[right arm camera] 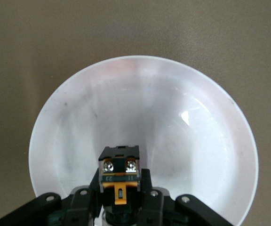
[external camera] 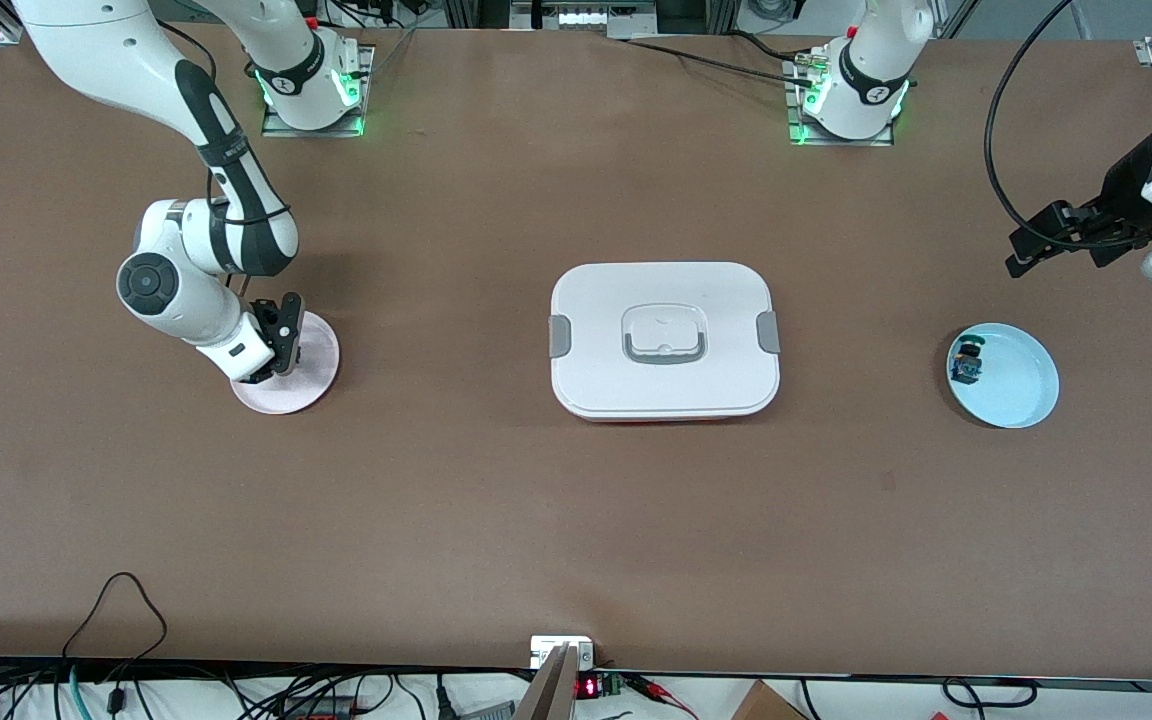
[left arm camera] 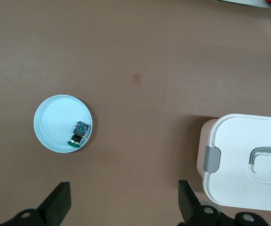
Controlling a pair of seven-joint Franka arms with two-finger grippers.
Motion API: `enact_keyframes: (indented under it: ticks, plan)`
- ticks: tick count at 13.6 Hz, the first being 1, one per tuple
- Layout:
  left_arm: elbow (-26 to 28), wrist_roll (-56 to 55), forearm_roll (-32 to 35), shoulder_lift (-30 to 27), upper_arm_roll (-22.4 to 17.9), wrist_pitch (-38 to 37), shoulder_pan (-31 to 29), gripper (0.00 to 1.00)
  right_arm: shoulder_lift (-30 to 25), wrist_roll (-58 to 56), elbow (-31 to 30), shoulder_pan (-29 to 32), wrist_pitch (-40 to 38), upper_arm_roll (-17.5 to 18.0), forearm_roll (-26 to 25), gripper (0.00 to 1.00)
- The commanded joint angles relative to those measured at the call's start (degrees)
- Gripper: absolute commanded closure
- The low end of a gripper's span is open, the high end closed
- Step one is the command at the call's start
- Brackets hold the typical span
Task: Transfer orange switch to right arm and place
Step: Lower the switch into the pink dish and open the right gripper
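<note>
Starting at the bottom of the front view: cables and electronics are showing there along the worktop's edge. Moving up to the middle band, three things are sitting roughly in a row. A round light-blue plate (external camera: 1021,385) is lying toward the left arm's end, carrying a small green-and-blue part (external camera: 968,365) near its rim. A white rectangular lidded box with grey clips (external camera: 616,290) is sitting dead centre. A round pale pink plate (external camera: 321,370) is lying toward the right arm's end.

The right tool (external camera: 281,335) is hanging low over that pink plate. In the right wrist view it's clamping the orange switch (right arm camera: 120,174), a stubby black block with two screws and an orange band, right above the plate's bowl (right arm camera: 173,117). So the switch is sitting in the right arm's grip, not yet set down.

Handling-wise, I'm guessing it's light, rigid moulded plastic, not fragile, but small and smooth enough to twist or pop out of a loose pinch. Squeezing the flat black sides is looking like the sane hold. Letting go low is probably smart, since the glossy plate is likely letting it skid.

Higher up in the frame, the left tool (external camera: 1036,240) is waiting over bare worktop, fingers spread wide and holding nothing.
</note>
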State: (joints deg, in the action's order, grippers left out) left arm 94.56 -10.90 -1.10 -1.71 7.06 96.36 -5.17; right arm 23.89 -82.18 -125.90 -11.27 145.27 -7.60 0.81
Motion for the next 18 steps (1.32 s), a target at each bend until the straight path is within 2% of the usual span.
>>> enact_keyframes:
  ticks: [1, 2, 3, 4, 5, 10, 12, 15, 18]
  plan:
    - [-2.96, -1.06, 2.07, 0.65, 0.14, -1.52, 0.43, 0.0, -0.42, -1.05, -1.46, 0.9, 2.12, 0.66, 0.07, 0.96]
    - [-3.15, -1.14, 2.07, 0.65, 0.14, -2.57, 0.43, 0.0, -0.42, -1.05, -1.46, 0.81, 2.12, 0.66, 0.07, 0.83]
    - [-3.24, -1.15, 2.07, 0.65, 0.23, -2.84, 0.43, 0.0, -0.42, -0.96, -1.37, 0.73, 2.12, 0.66, 0.07, 0.65]
    - [-3.24, -1.15, 2.07, 0.56, 0.15, -2.93, 0.43, 0.0, -0.51, -0.88, -1.37, 0.73, 2.04, 0.74, 0.07, 0.21]
    - [-3.24, -1.32, 1.98, 0.56, 0.14, -3.02, 0.16, 0.0, -0.68, -0.96, -1.37, 0.73, 1.95, 0.74, 0.07, 0.0]
    - [-2.89, -2.38, 2.06, -0.05, -0.21, -3.81, -0.19, 0.0, -3.49, -0.26, -0.41, 0.81, -0.15, 1.01, 0.15, 0.0]
    - [-2.97, -2.38, 1.98, 0.12, -0.21, -3.72, -0.19, 0.0, -4.64, -0.17, 2.74, 0.81, -5.32, 1.01, 0.85, 0.0]
    - [-2.97, -2.38, 1.98, 0.21, -0.21, -3.64, -0.19, 0.0, -5.34, -0.17, 9.59, 0.81, -15.16, 1.01, 4.88, 0.0]
    - [-2.97, -2.38, 1.98, 0.21, -0.21, -3.64, -0.19, 0.0, -6.22, 0.0, 15.23, 1.08, -21.15, 0.92, 5.69, 0.0]
